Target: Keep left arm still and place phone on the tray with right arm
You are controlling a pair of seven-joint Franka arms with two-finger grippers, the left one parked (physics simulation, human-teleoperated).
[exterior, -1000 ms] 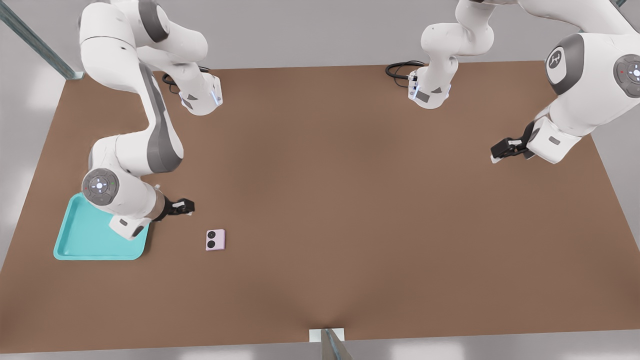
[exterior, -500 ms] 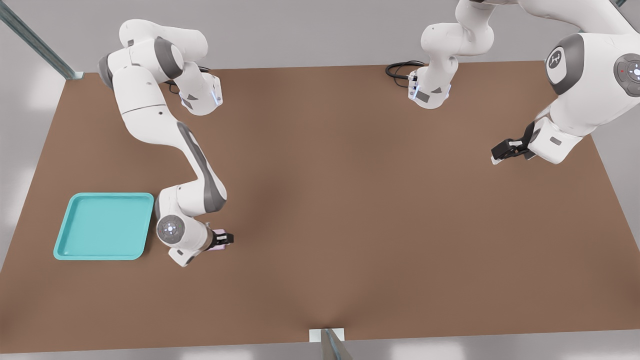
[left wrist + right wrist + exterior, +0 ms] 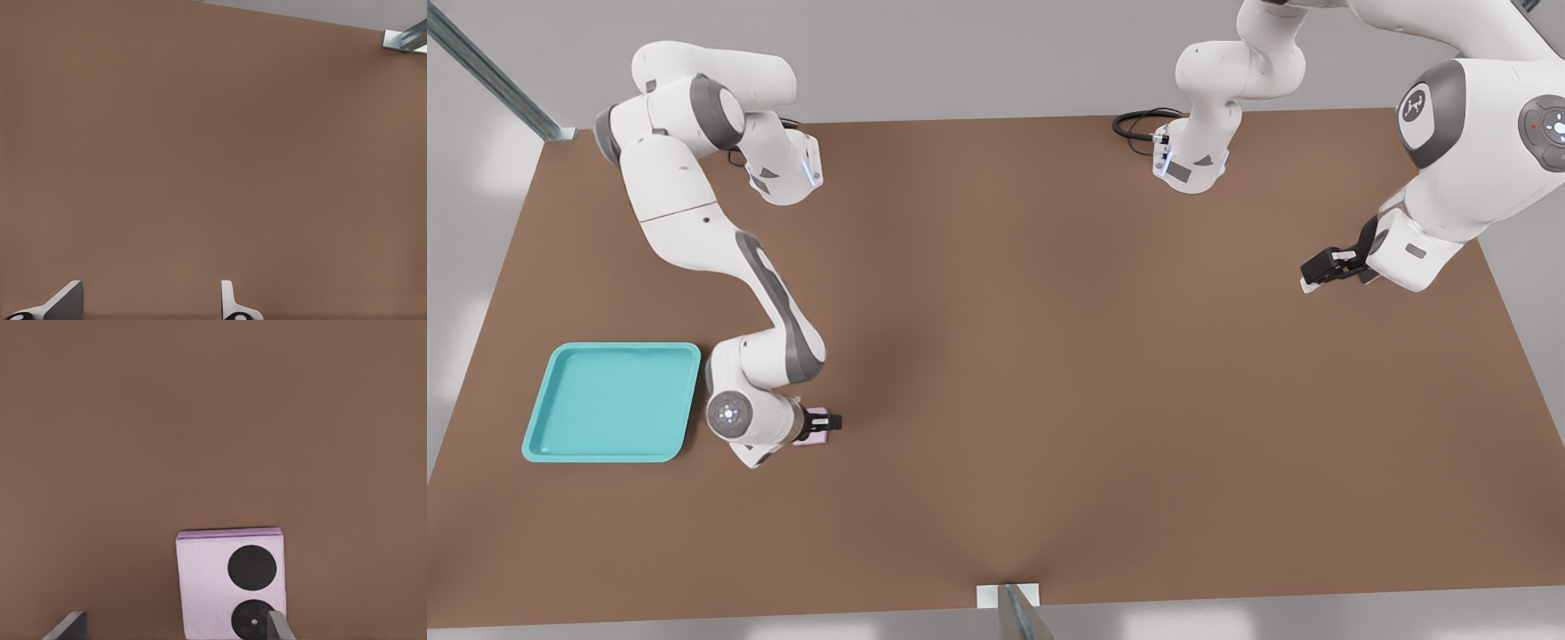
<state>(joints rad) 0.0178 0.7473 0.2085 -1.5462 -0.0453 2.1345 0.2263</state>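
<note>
The pale lilac phone (image 3: 230,583) lies flat on the brown table with its two black lenses facing up. In the front view only slivers of the phone (image 3: 832,418) show beneath my gripper (image 3: 823,425), which hangs directly over it. My gripper (image 3: 175,630) is open. Its two fingertips (image 3: 280,628) stand wide apart, with the phone between them and close to one fingertip. Nothing is gripped. The turquoise tray (image 3: 611,402) sits on the table at the front view's left of the phone, beyond my wrist, with nothing in it.
The parked arm reaches in from the front view's right, its black gripper (image 3: 1329,267) held above the table. Both arm bases (image 3: 1190,164) stand at the back edge, with a black cable (image 3: 1138,120) beside one. A metal bracket (image 3: 1009,606) sits at the front edge.
My arm has swung from above the tray towards the front view's right and stopped over the phone. In the last half second it has only settled slightly. The phone and tray have not moved.
</note>
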